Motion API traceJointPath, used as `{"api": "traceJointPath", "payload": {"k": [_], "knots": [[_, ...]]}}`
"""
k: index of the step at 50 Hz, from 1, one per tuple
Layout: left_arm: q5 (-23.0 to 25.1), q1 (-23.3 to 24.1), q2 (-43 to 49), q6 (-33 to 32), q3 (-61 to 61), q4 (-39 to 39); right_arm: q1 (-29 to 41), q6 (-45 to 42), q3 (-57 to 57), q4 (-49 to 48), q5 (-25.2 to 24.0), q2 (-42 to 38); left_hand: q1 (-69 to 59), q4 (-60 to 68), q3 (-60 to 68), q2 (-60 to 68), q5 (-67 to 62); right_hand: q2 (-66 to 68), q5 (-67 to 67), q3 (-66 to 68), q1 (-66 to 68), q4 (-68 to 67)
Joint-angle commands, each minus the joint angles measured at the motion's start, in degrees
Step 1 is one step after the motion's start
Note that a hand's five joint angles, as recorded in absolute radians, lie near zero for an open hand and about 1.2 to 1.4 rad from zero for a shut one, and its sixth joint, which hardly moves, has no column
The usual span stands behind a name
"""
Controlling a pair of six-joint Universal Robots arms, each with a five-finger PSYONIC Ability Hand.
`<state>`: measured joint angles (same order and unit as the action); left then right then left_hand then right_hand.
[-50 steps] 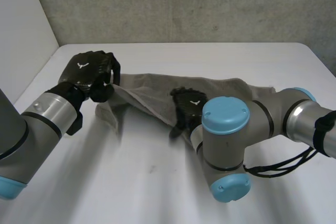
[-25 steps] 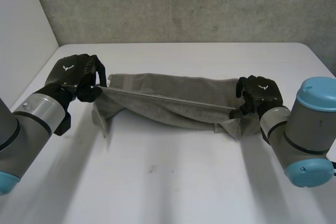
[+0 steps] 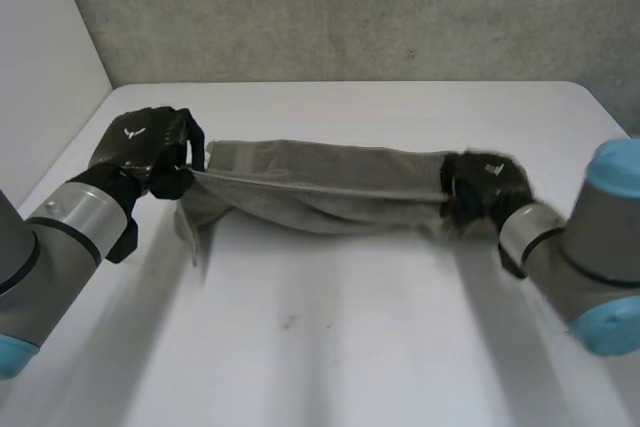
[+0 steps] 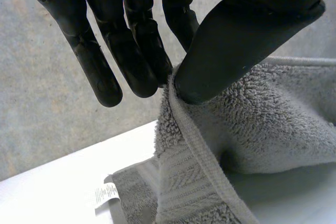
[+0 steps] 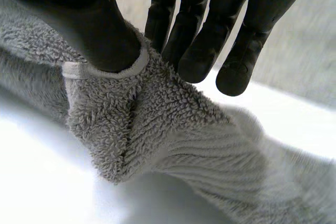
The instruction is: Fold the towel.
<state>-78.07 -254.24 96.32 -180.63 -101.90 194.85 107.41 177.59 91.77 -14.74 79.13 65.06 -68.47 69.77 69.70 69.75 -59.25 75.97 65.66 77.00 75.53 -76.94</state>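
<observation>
A grey towel [image 3: 320, 190] is stretched in a long sagging band above the white table [image 3: 330, 347] between my two hands. My left hand [image 3: 150, 147] pinches its left end: in the left wrist view the thumb [image 4: 231, 45] presses the towel's hem [image 4: 181, 145] against the fingers. My right hand [image 3: 485, 192] pinches the right end, and the right wrist view has the thumb [image 5: 100, 30] clamping a bunched corner of the towel [image 5: 136, 119] against the fingers. A white care label [image 4: 106, 195] hangs from the lower layer under my left hand.
The table ends at a grey concrete wall [image 3: 340, 7] at the back and a white side wall [image 3: 40, 57] on the left. Both grey arms come in from the near corners.
My right hand has swung from the towel's middle out to its right end and shut on it. The towel has been drawn out into a straight band. My left hand has shifted slightly left.
</observation>
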Motion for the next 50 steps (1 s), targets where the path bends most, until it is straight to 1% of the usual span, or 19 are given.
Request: {"api": "traceJointPath", "payload": {"k": [1,3,5,6,8,9,10,11,13,16,19,22,24,27,32,35,40,45,50], "knots": [[0.20,0.15,-7.08,-0.51,0.65,-0.61,-5.80,-2.32,-2.20,7.41,-6.35,15.84,-11.53,10.23,10.30,10.25,-10.75,4.03,4.34,3.00,4.47,-3.06],[0.29,-0.03,-9.66,-0.51,1.00,-1.22,-6.60,-4.10,-4.50,11.58,-7.77,19.40,-11.53,10.23,10.30,10.25,-10.75,4.03,4.34,3.00,4.47,-3.06],[0.55,-0.46,-14.99,-0.60,2.66,-4.28,-8.70,-8.29,-10.18,21.37,-9.95,24.82,-11.53,10.23,10.30,10.25,-10.75,4.03,4.34,3.00,4.47,-3.06],[0.55,-0.47,-15.02,-0.60,2.67,-4.30,-8.71,-8.31,-10.21,21.42,-9.96,24.85,-11.53,10.23,10.30,10.25,-10.75,4.03,4.34,3.00,4.47,-3.06],[0.73,-0.55,-19.40,-0.60,5.65,-8.76,-11.60,-13.21,-16.59,31.13,-11.02,28.87,-11.53,10.23,10.30,10.25,-10.75,4.03,4.34,3.00,4.47,-3.06],[0.73,-0.55,-19.41,-0.60,5.66,-8.78,-11.61,-13.24,-16.63,31.18,-11.02,28.89,-11.53,10.23,10.30,10.25,-10.75,4.03,4.34,3.00,4.47,-3.06],[0.81,-0.55,-20.72,-0.60,7.49,-11.13,-12.48,-16.02,-20.19,36.05,-11.19,29.67,-11.53,10.23,10.30,10.25,-10.75,4.03,4.34,3.00,4.47,-3.06],[0.81,-0.55,-20.73,-0.60,7.51,-11.15,-12.49,-16.05,-20.23,36.10,-11.19,29.68,-11.53,10.23,10.30,10.25,-10.75,4.03,4.34,3.00,4.47,-3.06],[0.81,-0.55,-21.61,-0.60,11.79,-15.88,-13.02,-21.12,-27.05,44.93,-11.46,29.77,-11.53,10.23,10.30,10.25,-10.75,4.03,4.34,3.00,4.47,-3.06],[0.90,-0.64,-21.26,-0.60,15.58,-19.57,-12.76,-24.12,-32.51,51.71,-11.46,29.33,-11.53,10.23,10.30,10.25,-10.75,4.03,4.34,3.00,4.47,-3.06],[0.90,-0.82,-21.08,-0.68,17.09,-20.82,-12.76,-25.01,-34.12,54.29,-11.55,28.10,-11.53,10.23,10.30,10.25,-10.75,4.03,4.34,3.00,4.47,-3.06],[0.99,-1.08,-18.62,-0.68,18.67,-21.96,-12.84,-26.60,-35.79,57.46,-11.72,23.35,-11.53,10.23,10.30,10.25,-10.75,4.03,4.34,3.00,4.47,-3.06],[1.08,-1.17,-12.77,-0.68,19.63,-22.49,-12.58,-28.52,-35.44,58.86,-11.55,18.54,-11.53,10.23,10.30,10.25,-10.75,4.03,4.34,3.00,4.47,-3.06],[1.17,-1.17,-9.84,-0.68,19.99,-22.76,-12.49,-29.50,-35.17,58.95,-11.28,16.06,-11.53,10.23,10.30,10.25,-10.75,4.03,4.34,3.00,4.47,-3.06],[1.25,-0.21,4.01,-0.77,22.96,-23.02,-9.34,-32.13,-35.34,58.51,-10.32,5.28,-11.53,10.23,10.30,10.25,-10.75,4.03,4.34,3.00,4.47,-3.06],[1.25,0.06,7.57,-1.30,24.74,-23.02,-8.36,-32.84,-36.05,58.07,-10.32,2.44,-11.53,10.23,10.30,10.25,-10.75,4.03,4.34,3.00,4.47,-3.06],[0.11,2.60,18.10,-4.89,38.58,-23.02,-4.95,-33.19,-47.53,50.63,-6.29,-8.44,-11.53,10.23,10.30,10.25,-10.75,4.03,4.34,3.00,4.47,-3.06],[-1.64,2.87,18.47,-4.29,49.66,-22.76,-2.39,-32.40,-56.25,38.61,-1.63,-10.22,-11.53,10.23,10.30,10.25,-10.75,4.03,4.34,3.00,4.47,-3.06],[-6.12,2.87,14.70,-1.40,55.40,-22.05,-1.94,-29.77,-56.27,27.34,-1.26,-6.46,-11.53,10.23,10.30,10.25,-10.75,4.03,4.34,3.00,4.47,-3.06]]}}
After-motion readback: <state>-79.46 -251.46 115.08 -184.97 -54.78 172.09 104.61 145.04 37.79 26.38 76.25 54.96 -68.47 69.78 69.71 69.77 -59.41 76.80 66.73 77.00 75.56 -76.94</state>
